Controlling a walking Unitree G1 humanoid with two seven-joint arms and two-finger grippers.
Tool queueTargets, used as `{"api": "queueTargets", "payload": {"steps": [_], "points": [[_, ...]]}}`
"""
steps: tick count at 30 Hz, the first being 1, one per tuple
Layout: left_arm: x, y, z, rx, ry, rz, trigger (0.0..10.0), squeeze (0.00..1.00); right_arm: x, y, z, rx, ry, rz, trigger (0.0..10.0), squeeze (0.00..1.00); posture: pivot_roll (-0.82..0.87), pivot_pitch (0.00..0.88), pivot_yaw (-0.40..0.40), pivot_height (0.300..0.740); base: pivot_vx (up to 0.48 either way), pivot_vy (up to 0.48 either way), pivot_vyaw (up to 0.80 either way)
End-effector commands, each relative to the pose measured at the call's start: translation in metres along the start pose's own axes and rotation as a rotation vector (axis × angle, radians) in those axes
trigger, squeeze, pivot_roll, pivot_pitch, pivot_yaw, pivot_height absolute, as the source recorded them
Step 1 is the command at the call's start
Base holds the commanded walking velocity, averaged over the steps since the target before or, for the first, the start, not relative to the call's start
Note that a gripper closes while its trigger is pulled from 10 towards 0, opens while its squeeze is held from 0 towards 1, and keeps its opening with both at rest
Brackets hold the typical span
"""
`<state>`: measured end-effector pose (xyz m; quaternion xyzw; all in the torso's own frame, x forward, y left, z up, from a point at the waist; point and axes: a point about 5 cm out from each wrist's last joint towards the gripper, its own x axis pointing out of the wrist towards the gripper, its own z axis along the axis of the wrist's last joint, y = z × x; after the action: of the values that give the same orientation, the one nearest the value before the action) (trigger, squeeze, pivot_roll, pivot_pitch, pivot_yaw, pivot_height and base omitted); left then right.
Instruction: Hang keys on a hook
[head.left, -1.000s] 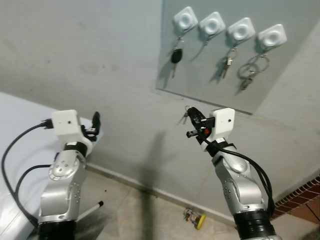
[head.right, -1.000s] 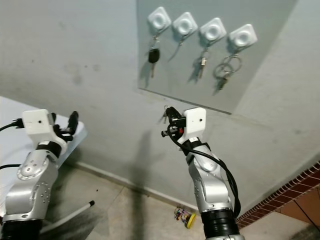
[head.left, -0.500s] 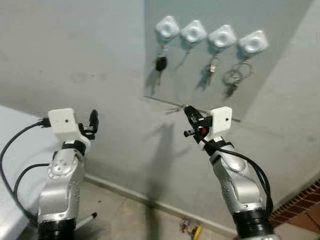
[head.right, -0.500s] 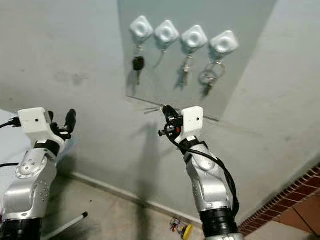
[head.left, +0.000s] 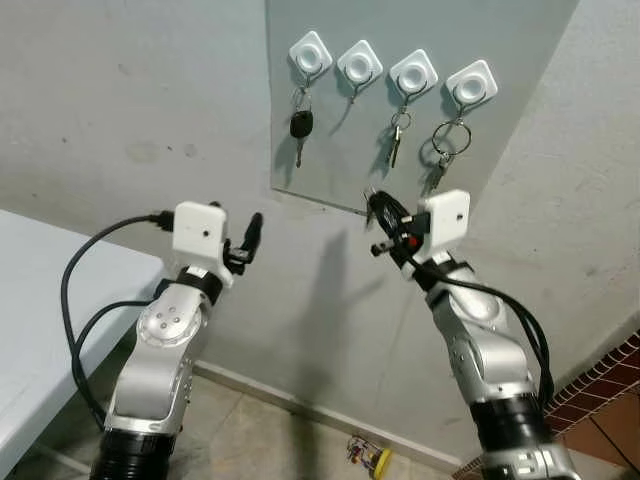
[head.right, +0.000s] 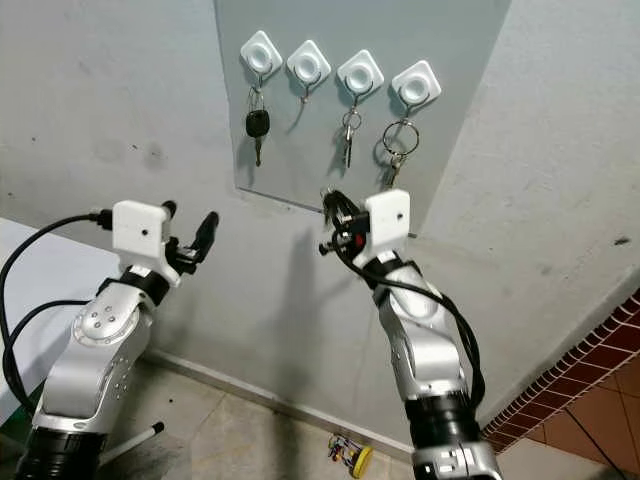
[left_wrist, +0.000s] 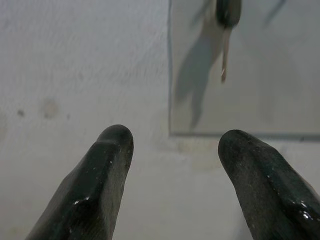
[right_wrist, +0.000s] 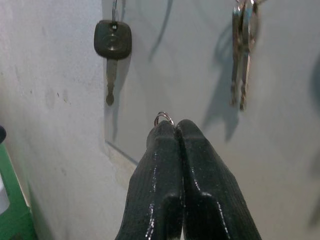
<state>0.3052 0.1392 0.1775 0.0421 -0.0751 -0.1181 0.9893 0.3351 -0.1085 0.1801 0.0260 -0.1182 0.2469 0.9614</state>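
Observation:
Four white hooks sit in a row on a grey wall panel (head.left: 500, 150). A black-headed car key (head.left: 298, 125) hangs from the first hook (head.left: 310, 54). The second hook (head.left: 359, 64) is bare. Silver keys (head.left: 395, 140) hang from the third and key rings (head.left: 445, 140) from the fourth. My right gripper (head.left: 376, 212) is raised just below the panel's lower edge, shut on a small key ring (right_wrist: 163, 118) that peeks past its fingertips (right_wrist: 167, 131). My left gripper (head.left: 250, 235) is raised left of the panel, open and holding nothing (left_wrist: 175, 140).
A white table (head.left: 40, 300) stands at the left. A small yellow object (head.left: 365, 458) lies on the tiled floor by the wall base. Brick edging (head.left: 610, 385) shows at the lower right. The wall is close in front of both arms.
The camera has shifted, so the panel now sits further left in view. My left arm has risen and reached toward the wall. My right gripper still holds the ring below the panel.

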Motion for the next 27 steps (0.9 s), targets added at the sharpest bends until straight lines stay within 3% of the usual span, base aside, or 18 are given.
{"api": "queueTargets", "payload": {"steps": [1,18,24,27], "points": [[0.002,-0.003,0.008,0.002,-0.028,-0.024,10.0,0.0,0.001,-0.003,0.001,0.003,-0.003,0.001,10.0,0.0,-0.05,0.0,-0.04,0.724,0.0,0.0,0.0],[0.012,-0.006,0.04,0.002,-0.12,-0.048,10.0,0.0,0.051,0.009,0.043,0.018,-0.149,0.094,10.0,0.0,-0.04,0.0,-0.045,0.724,0.0,0.0,0.0],[0.012,-0.007,0.042,-0.004,-0.126,-0.05,10.0,0.0,0.056,0.01,0.052,0.041,-0.195,0.104,10.0,0.0,-0.04,0.0,-0.046,0.724,0.0,0.0,0.0],[0.012,-0.008,0.041,-0.005,-0.123,-0.051,10.0,0.0,0.056,0.01,0.055,0.095,-0.227,0.111,10.0,0.0,-0.04,0.0,-0.046,0.724,0.0,0.0,0.0]]}}
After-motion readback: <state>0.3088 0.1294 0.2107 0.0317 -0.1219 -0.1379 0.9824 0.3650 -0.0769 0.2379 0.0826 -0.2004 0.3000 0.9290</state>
